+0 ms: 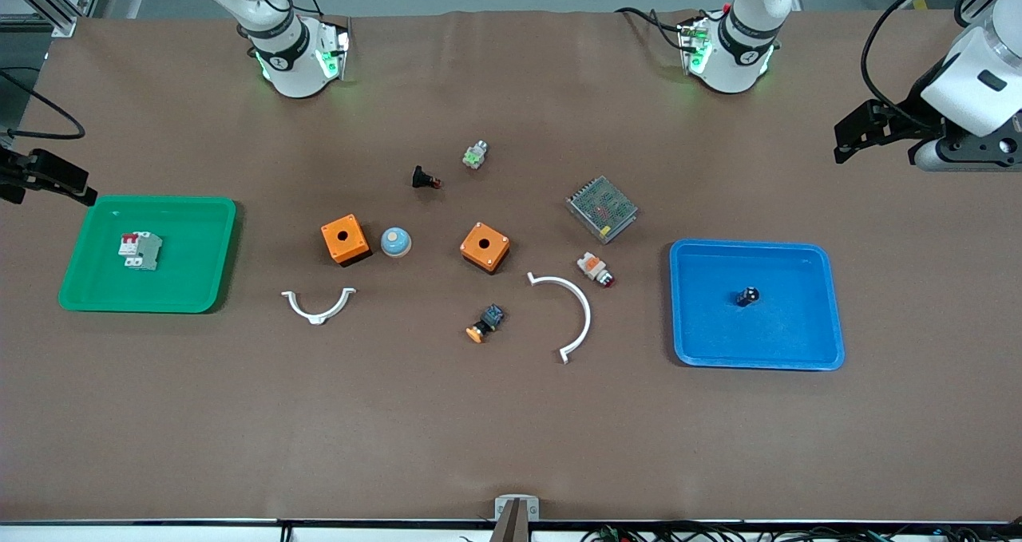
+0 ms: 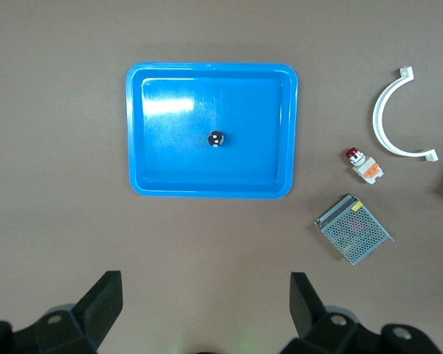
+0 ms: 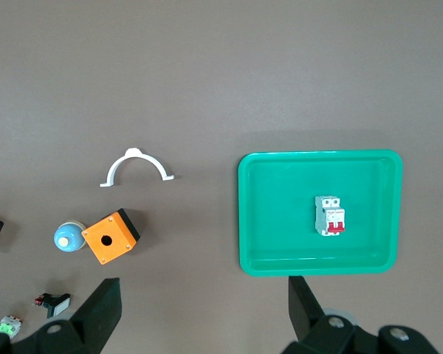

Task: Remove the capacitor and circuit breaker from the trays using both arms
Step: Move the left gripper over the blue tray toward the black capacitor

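The capacitor (image 1: 747,295), a tiny black cylinder, lies in the middle of the blue tray (image 1: 695,342); it also shows in the left wrist view (image 2: 217,139). The breaker (image 1: 140,250), white and grey with red levers, lies in the green tray (image 1: 200,286); it also shows in the right wrist view (image 3: 330,215). My left gripper (image 1: 858,135) is open and empty, high over bare table beside the blue tray (image 2: 205,304). My right gripper (image 1: 56,179) (image 3: 204,308) is open and empty, high over bare table beside the green tray.
Between the trays lie two orange boxes (image 1: 345,239) (image 1: 485,247), a blue-white dome (image 1: 395,243), a black push-button (image 1: 423,179), a green-white button (image 1: 475,156), a metal mesh box (image 1: 602,208), a white-and-orange button (image 1: 595,268), an orange-capped black part (image 1: 485,323) and two white curved clips (image 1: 318,306) (image 1: 571,314).
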